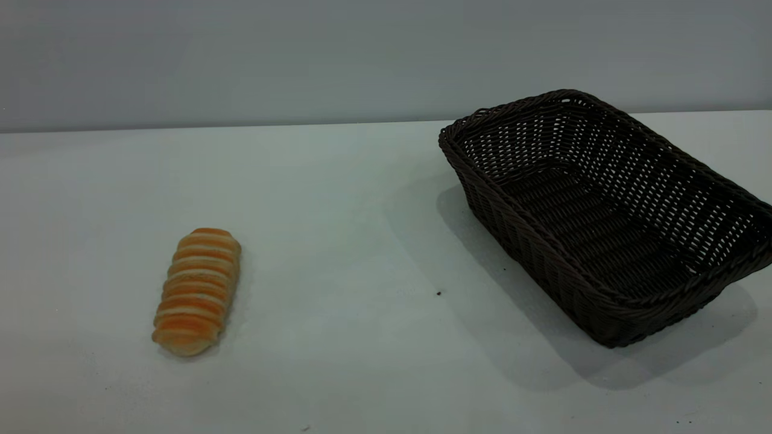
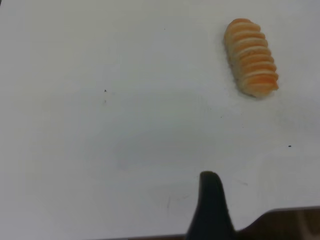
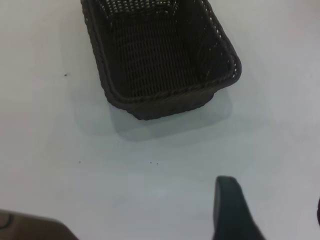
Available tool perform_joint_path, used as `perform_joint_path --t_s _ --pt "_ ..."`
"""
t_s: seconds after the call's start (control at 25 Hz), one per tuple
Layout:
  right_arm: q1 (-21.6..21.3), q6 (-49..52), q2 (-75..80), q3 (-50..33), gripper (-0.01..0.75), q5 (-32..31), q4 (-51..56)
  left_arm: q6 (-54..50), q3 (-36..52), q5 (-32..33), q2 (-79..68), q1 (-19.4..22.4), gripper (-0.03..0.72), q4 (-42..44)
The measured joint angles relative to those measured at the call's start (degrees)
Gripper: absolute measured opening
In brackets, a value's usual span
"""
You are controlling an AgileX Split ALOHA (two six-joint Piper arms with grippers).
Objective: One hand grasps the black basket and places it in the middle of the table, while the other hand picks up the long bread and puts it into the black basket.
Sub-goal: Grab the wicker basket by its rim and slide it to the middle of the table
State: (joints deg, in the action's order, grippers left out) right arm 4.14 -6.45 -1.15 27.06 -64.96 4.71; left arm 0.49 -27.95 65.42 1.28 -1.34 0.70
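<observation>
The long bread point(image 1: 196, 291), striped orange-brown and cream, lies on the white table point(image 1: 362, 253) at the left. It also shows in the left wrist view point(image 2: 251, 57). The black basket point(image 1: 603, 211), dark woven wicker, stands empty at the right, set at an angle. It also shows in the right wrist view point(image 3: 160, 55). Neither arm shows in the exterior view. My left gripper point(image 2: 265, 192) hovers above bare table, well short of the bread; one finger point(image 2: 210, 205) shows, with open table beside it. My right gripper point(image 3: 272, 197) is open and empty, short of the basket's near end.
The table's near edge shows as a dark strip in the left wrist view point(image 2: 290, 222) and in a corner of the right wrist view point(image 3: 30, 227). A grey wall point(image 1: 241, 60) rises behind the table. Tiny dark specks dot the top.
</observation>
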Motion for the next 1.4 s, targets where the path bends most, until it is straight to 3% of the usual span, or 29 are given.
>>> perform_joint_path --t_s 0.76,0.92,1.24,1.4 --pt "0.00 1.44 0.00 0.00 0.414 0.06 -1.44 0.00 0.00 -0.92 -0.08 0.00 0.591 0.00" --pt "0.00 1.83 4.30 0.88 0.416 1.30 -0.03 -0.49 -2.57 -2.77 -5.95 0.00 0.591 -0.70" --pt "0.00 1.87 31.26 3.84 0.547 12.03 7.88 2.55 -12.87 -12.33 -31.65 0.00 0.591 -1.47" --pt "0.00 4.28 44.94 4.07 0.575 19.72 14.34 3.90 -14.84 -17.00 -41.01 0.00 0.591 -1.55"
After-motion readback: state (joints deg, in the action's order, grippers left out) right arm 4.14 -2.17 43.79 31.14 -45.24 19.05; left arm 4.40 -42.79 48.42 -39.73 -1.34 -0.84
